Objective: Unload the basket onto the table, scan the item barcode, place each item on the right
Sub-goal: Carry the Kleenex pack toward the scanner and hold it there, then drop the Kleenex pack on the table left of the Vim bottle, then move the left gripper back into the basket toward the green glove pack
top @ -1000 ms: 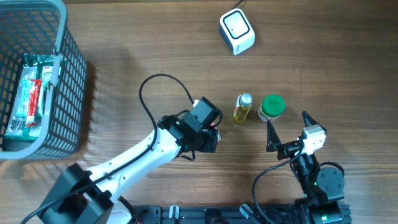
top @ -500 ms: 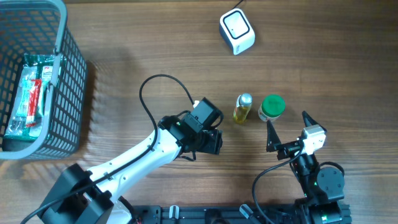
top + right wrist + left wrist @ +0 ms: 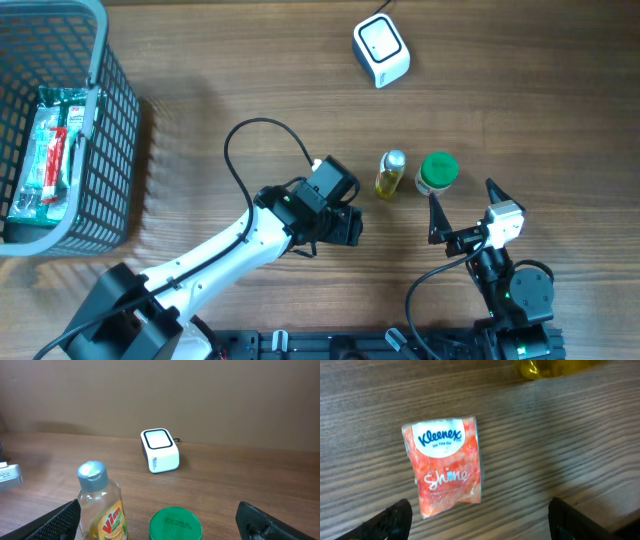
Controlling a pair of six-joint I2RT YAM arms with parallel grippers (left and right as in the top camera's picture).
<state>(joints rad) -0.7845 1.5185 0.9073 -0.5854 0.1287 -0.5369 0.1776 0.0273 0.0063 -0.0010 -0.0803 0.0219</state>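
Tissue pack (image 3: 445, 465): flat on worktop (image 3: 560, 435), centre-left of frame, long axis up-down
Left pincer (image 3: 482, 519): open, straddling it, not touching (the nearer arm)

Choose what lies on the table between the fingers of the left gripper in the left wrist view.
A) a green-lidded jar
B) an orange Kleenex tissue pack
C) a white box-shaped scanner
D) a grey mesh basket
B: the orange Kleenex tissue pack lies flat on the wooden table, between the fingers of the open left gripper.
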